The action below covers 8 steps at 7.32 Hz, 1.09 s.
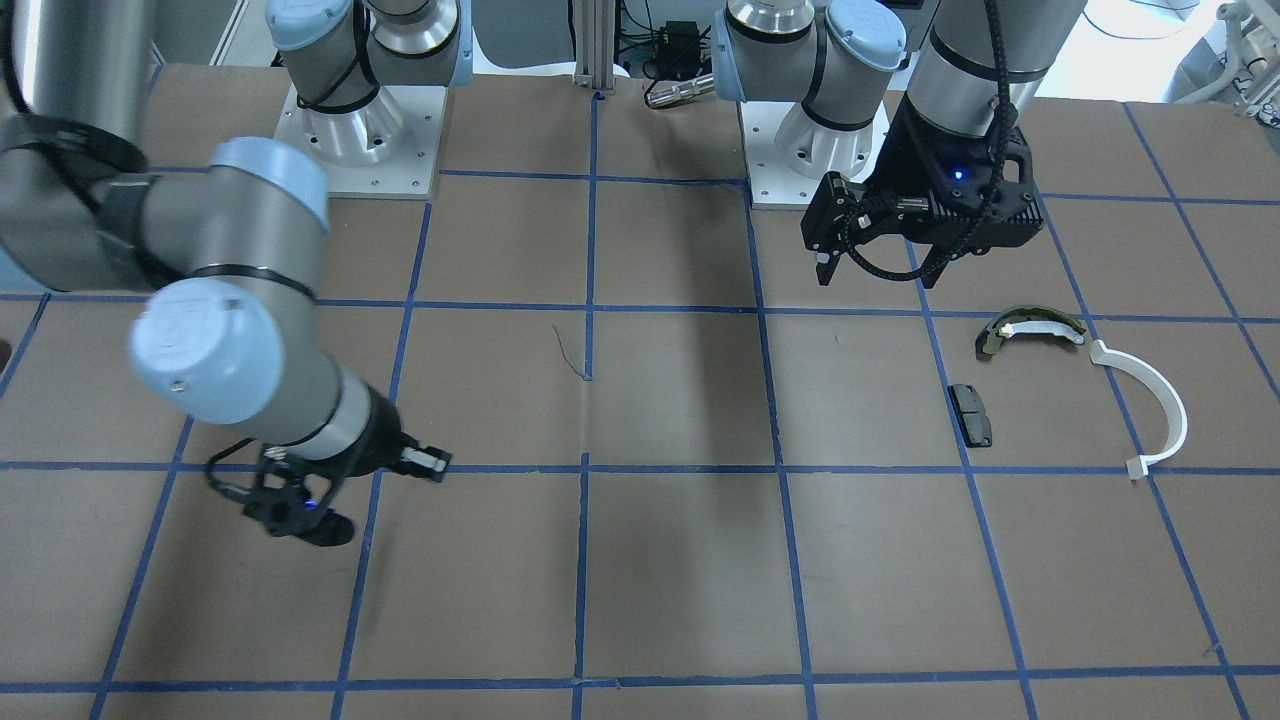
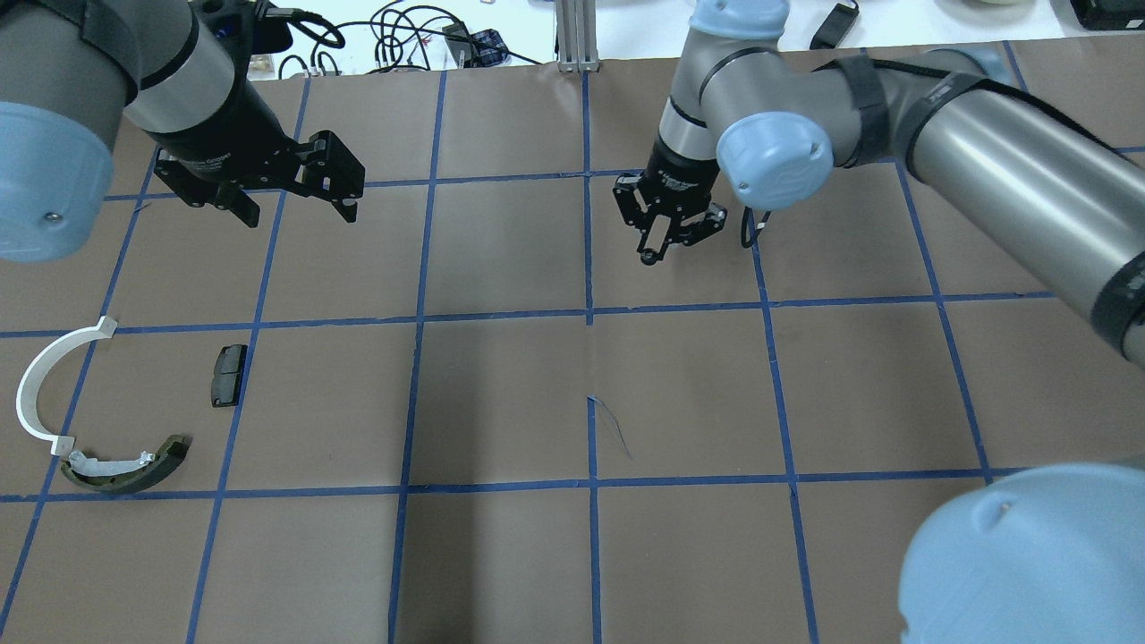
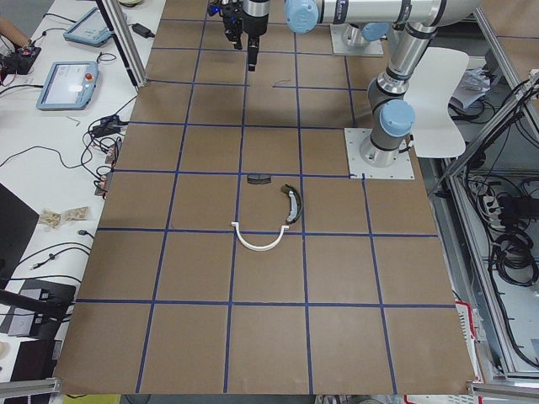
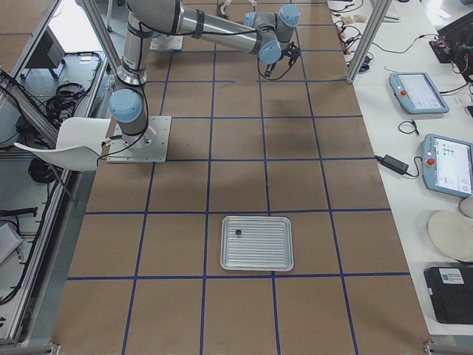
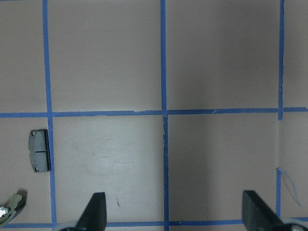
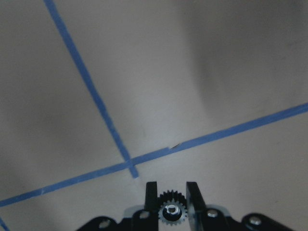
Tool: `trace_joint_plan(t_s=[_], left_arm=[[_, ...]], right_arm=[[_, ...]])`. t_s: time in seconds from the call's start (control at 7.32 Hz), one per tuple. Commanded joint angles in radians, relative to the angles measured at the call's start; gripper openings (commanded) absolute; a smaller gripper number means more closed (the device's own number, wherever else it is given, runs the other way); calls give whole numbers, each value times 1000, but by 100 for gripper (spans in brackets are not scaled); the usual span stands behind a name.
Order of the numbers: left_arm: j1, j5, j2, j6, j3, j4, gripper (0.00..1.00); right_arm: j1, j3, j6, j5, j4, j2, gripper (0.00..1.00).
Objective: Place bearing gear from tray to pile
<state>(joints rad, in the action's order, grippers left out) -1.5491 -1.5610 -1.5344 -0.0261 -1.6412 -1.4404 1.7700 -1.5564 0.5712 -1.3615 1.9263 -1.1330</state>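
My right gripper (image 6: pixel 172 199) is shut on the bearing gear (image 6: pixel 172 211), a small black toothed wheel with a silver hub. It hangs above bare table near a tape crossing, right of the centre line in the overhead view (image 2: pixel 651 253). The pile lies at the left: a thin white half-ring strip (image 2: pixel 36 385), an olive-green curved shoe (image 2: pixel 125 470) and a small black pad (image 2: pixel 228 376). My left gripper (image 2: pixel 300 210) is open and empty, beyond the pile. The wrist view shows its fingers (image 5: pixel 96 209) spread wide, with the pad (image 5: pixel 39 150) at left.
The silver tray (image 4: pixel 257 265) shows only in the exterior right view, far from both arms, with a small dark part (image 4: pixel 238 234) on it. Brown paper with a blue tape grid (image 2: pixel 590 313) covers the table. Cables and tablets lie past the far edge.
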Motion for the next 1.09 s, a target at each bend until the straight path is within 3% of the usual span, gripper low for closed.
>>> trace_joint_plan(t_s=[0.0, 0.27, 0.55, 0.68, 0.82, 0.96], left_arm=[[1, -1, 2, 0, -3, 0, 100], [0, -1, 2, 0, -3, 0, 100], [0, -1, -1, 0, -3, 2, 100], [0, -1, 0, 0, -3, 0, 100], [0, -1, -3, 0, 1, 0, 100], [0, 1, -6, 0, 6, 0, 100]], right_arm=[[107, -74, 99, 33, 104, 6, 0], [196, -126, 175, 36, 140, 33, 0], [235, -162, 234, 33, 276, 68, 0], [235, -162, 219, 18, 278, 70, 27], [233, -162, 217, -5, 290, 68, 89], [221, -150, 205, -71, 290, 58, 100]])
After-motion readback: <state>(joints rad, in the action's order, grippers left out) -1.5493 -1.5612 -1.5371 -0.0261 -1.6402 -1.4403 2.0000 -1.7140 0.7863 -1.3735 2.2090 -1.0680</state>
